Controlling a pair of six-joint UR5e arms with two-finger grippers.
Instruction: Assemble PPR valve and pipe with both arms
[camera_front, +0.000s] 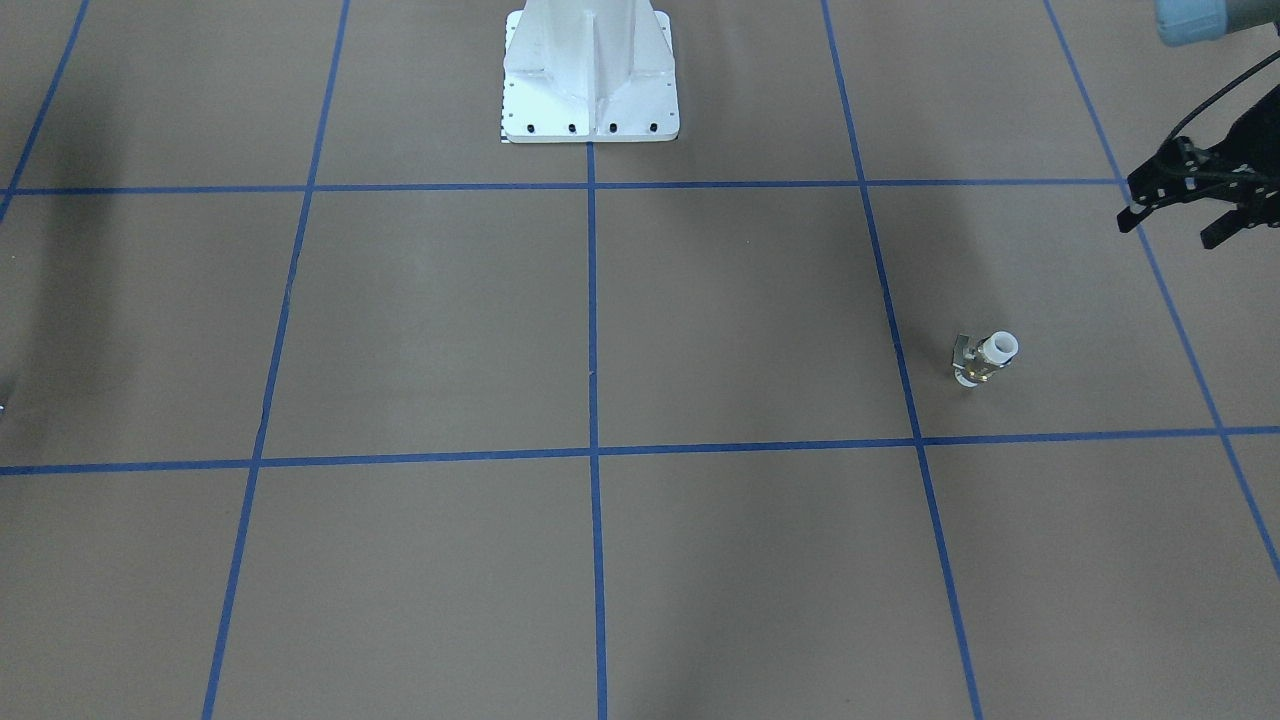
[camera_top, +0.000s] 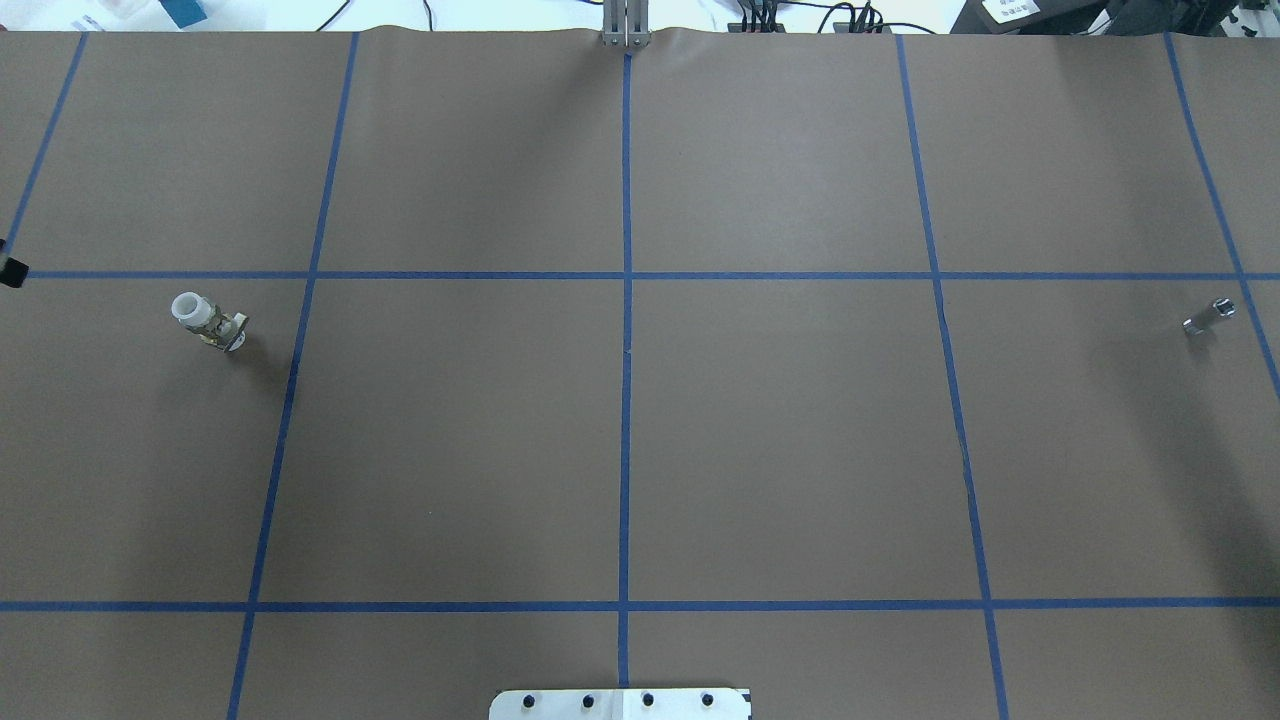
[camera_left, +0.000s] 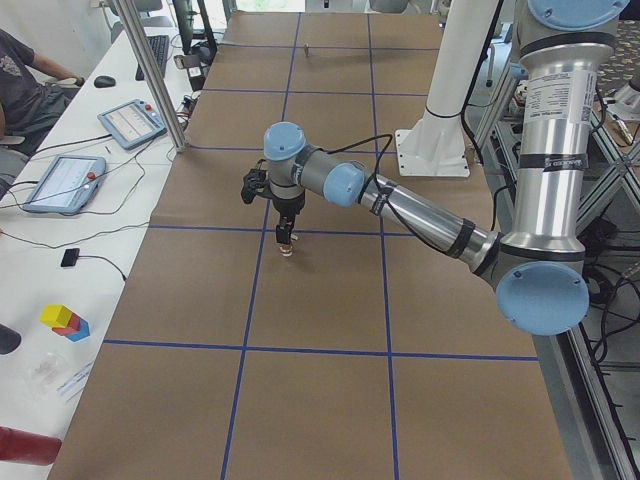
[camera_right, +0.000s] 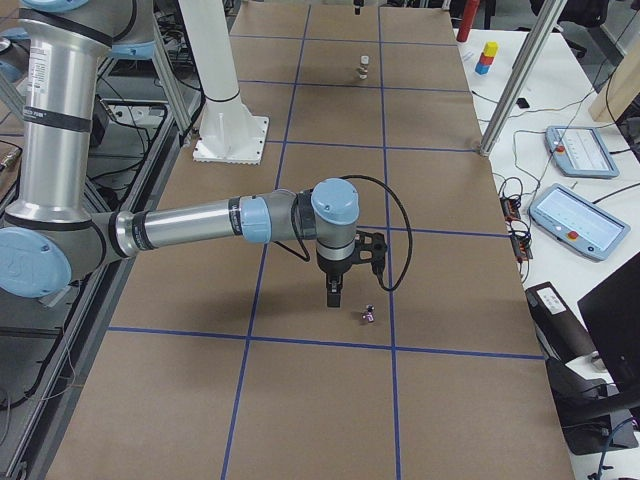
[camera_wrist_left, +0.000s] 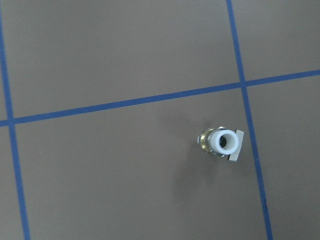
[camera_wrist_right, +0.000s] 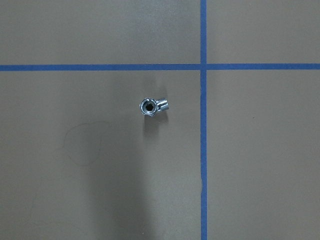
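The PPR valve (camera_front: 985, 358) stands upright on the brown table, white collar up, brass middle and a small side lever; it also shows in the overhead view (camera_top: 207, 320) and from straight above in the left wrist view (camera_wrist_left: 222, 144). My left gripper (camera_front: 1172, 228) hangs open well above the table, off to the valve's side, holding nothing. The pipe (camera_top: 1208, 316), a short silvery stub, sits far on the other side, its round mouth up (camera_wrist_right: 148, 106). The right gripper (camera_right: 333, 295) hovers just beside the pipe (camera_right: 368, 315); it is wide open.
The white bolted pedestal (camera_front: 590, 75) stands at the robot's side of the table. Blue tape lines grid the brown surface (camera_top: 626, 350). Beside the table, a bench holds tablets (camera_left: 130, 122), cables and coloured blocks (camera_left: 64, 320). A person's arm (camera_left: 30, 75) rests there.
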